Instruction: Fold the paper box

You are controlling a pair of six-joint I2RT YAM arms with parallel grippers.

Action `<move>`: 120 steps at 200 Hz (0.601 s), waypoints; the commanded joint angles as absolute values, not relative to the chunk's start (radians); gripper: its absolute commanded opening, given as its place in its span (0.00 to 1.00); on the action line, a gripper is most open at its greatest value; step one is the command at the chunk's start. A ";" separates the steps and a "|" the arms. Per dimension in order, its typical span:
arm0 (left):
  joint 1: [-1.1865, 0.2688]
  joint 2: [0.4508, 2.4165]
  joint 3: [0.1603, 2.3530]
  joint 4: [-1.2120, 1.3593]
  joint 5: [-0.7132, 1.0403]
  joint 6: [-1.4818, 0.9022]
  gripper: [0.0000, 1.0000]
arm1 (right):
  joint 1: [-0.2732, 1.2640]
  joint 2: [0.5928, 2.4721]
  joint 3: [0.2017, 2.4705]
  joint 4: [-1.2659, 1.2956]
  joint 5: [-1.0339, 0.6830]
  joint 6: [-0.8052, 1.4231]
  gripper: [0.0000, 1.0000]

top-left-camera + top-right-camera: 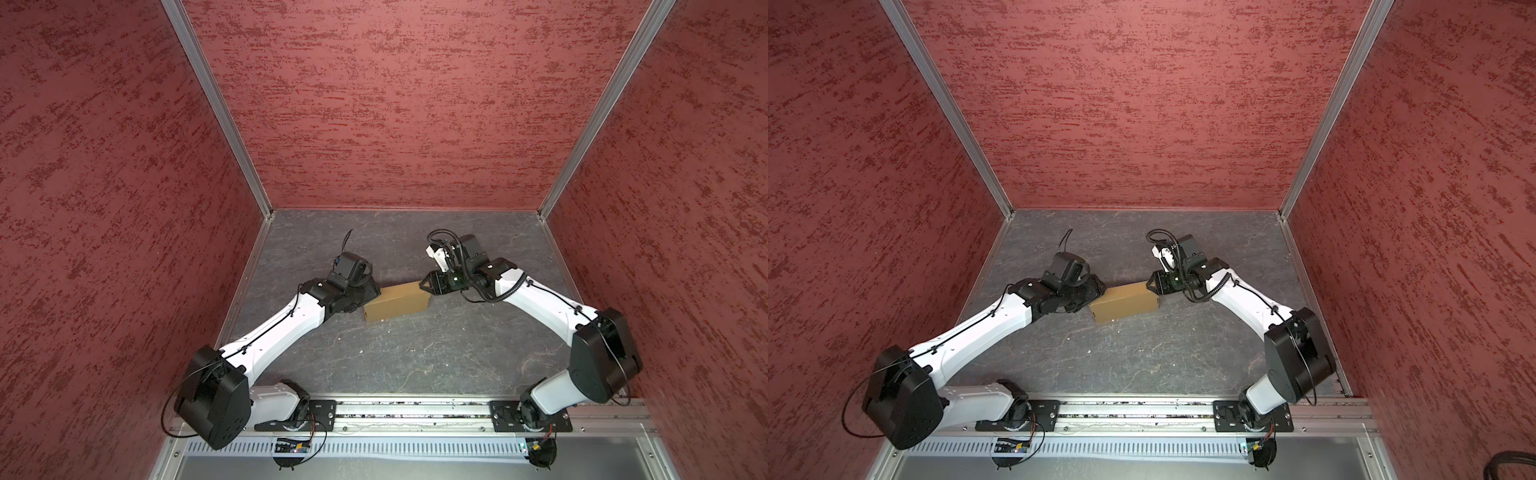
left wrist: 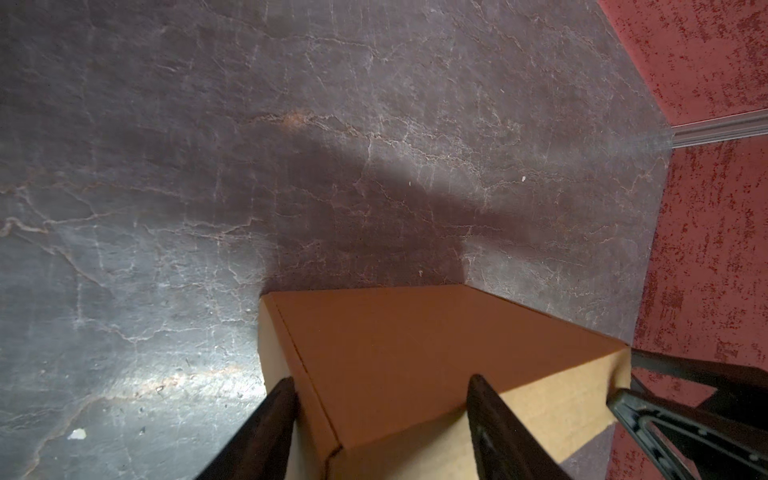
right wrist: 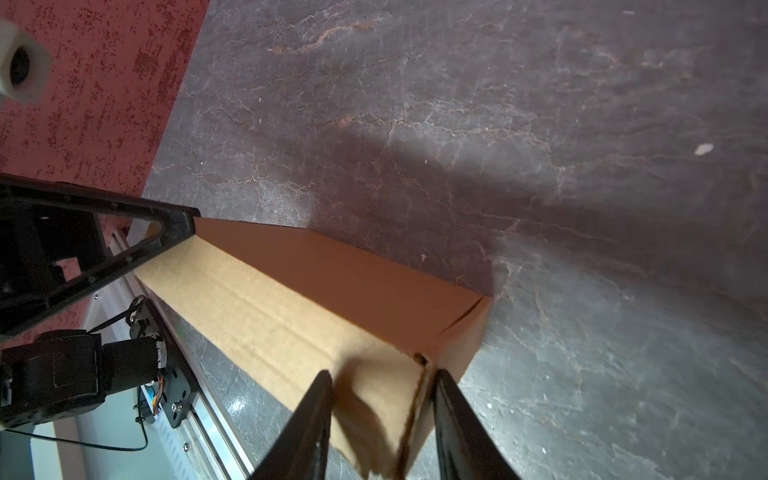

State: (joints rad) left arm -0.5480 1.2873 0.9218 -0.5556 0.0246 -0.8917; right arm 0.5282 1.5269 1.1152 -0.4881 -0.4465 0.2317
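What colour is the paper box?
The paper box is plain tan-brown, without print; the right wrist view shows it best.

Dark grey bench [image 1: 415, 353] with pale, crack-like veins, dotted with a few small white specks, one seen from the left wrist [image 2: 77, 434] and one from the right wrist [image 3: 703, 148]. Closed in at the far edge and both side edges by red mottled wall panels [image 1: 395, 104], joined at the two far corners by slanting aluminium posts [image 1: 216, 104]. Along the near edge, a silver rail [image 1: 411, 409], then a white slotted cable duct [image 1: 395, 449] and a plain metal sheet [image 1: 374, 469]; in a top view, a loop of black cable [image 1: 1512, 465] beyond the near right corner.
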 commanded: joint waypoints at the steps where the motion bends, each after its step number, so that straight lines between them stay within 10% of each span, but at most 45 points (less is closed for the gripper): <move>1: -0.578 1.309 0.918 -0.532 0.071 -0.857 0.64 | 0.585 1.491 1.066 -0.462 -0.492 0.269 0.40; 120: -0.777 1.121 0.780 -0.576 -0.135 -0.999 0.64 | 0.663 1.306 0.844 -0.368 -0.445 0.347 0.43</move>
State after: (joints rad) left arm -0.7372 1.1412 0.8059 -0.5777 -0.1604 -0.9524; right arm 0.6228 1.3262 0.8829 -0.3904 -0.3874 0.3145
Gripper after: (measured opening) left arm 0.644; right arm 0.424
